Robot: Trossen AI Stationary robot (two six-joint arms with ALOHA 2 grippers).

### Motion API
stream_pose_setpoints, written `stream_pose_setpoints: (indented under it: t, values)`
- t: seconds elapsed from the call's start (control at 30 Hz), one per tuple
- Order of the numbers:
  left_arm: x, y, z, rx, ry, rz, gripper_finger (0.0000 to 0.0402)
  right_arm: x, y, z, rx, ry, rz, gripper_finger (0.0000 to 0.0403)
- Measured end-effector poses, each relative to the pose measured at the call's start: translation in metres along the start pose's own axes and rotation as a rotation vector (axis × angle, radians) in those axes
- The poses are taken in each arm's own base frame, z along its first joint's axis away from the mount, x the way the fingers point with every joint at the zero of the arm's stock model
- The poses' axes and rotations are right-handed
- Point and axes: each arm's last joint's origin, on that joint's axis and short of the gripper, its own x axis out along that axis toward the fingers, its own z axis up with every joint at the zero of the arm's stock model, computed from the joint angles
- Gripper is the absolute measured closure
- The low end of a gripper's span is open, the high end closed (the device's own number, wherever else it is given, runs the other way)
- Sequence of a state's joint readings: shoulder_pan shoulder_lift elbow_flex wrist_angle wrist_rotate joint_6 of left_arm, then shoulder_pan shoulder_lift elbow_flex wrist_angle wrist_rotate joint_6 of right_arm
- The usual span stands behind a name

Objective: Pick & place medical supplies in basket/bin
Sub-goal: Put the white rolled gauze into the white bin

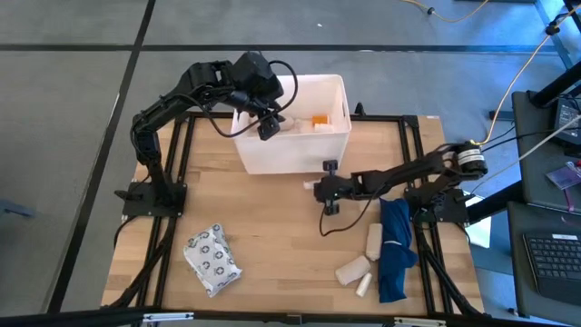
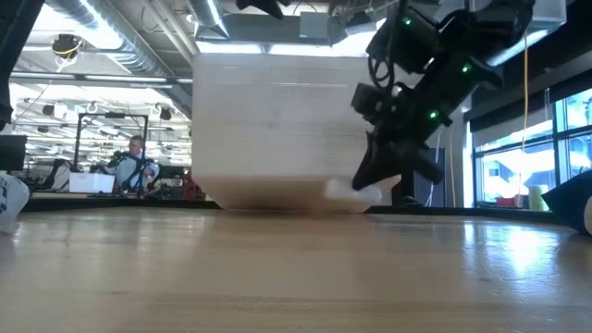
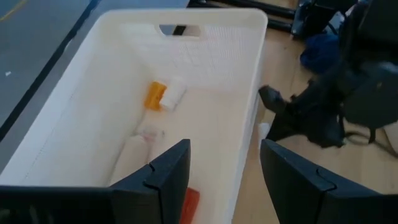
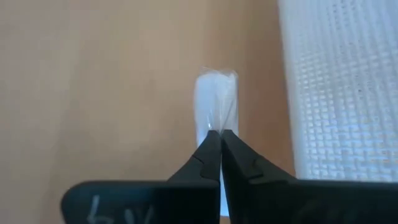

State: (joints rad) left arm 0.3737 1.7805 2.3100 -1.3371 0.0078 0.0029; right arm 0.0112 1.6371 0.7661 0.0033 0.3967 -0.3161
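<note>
The white bin [image 1: 292, 127] stands at the table's far middle. Inside it lie an orange bottle [image 3: 154, 95], a white roll [image 3: 175, 93] and a beige roll [image 3: 132, 155]. My left gripper [image 3: 224, 165] hovers open over the bin's near left part. Just in front of the bin's near wall, my right gripper [image 4: 216, 138] is shut on a small white wrapped packet [image 4: 216, 102]. A grey packet with dark rings [image 1: 212, 260] lies at the near left. Three beige rolls [image 1: 373, 238] [image 1: 352, 270] [image 1: 365, 285] lie beside a dark-blue cloth [image 1: 395, 247]. My right gripper pinches the white packet [image 4: 214, 127] near its middle between its two fingertips. The fingers slant down from the table's right side and lie along the packet, which sticks out ahead of them. In the low view the packet [image 2: 355, 191] seems to hang just above the table.
The bin's near wall [image 4: 339, 93] stands close beside my right gripper. The dark-blue cloth lies under the right arm at the near right. Bare wood [image 1: 281, 245] lies between the grey packet and the rolls. A person [image 2: 135, 159] sits far off in the room.
</note>
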Motion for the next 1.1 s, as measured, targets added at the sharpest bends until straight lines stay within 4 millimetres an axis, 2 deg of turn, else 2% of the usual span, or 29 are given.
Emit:
stream_pose_setpoints:
  t: [0.13,0.57,0.73,0.93,1.1]
  values:
    - [0.0,0.0,-0.004,-0.001,0.04,0.0,0.0215,-0.007,-0.002,0.002,0.04,-0.037,0.083,0.0403]
    - [0.0,0.0,-0.006,0.0,0.06,0.015,0.0215,-0.009,0.005,-0.001,0.182,-0.041,0.417,0.0403]
    - [0.0,0.001,-0.006,0.0,0.059,0.015,0.0215,-0.018,0.002,0.002,0.276,-0.086,0.631,0.0403]
    - [0.0,0.0,-0.01,0.0,0.1,0.011,0.0215,-0.046,-0.009,0.011,0.435,-0.167,1.005,0.0403]
    - [-0.002,0.0,-0.018,-0.004,0.192,0.012,0.0215,-0.09,-0.036,0.04,0.511,-0.312,1.162,0.0403]
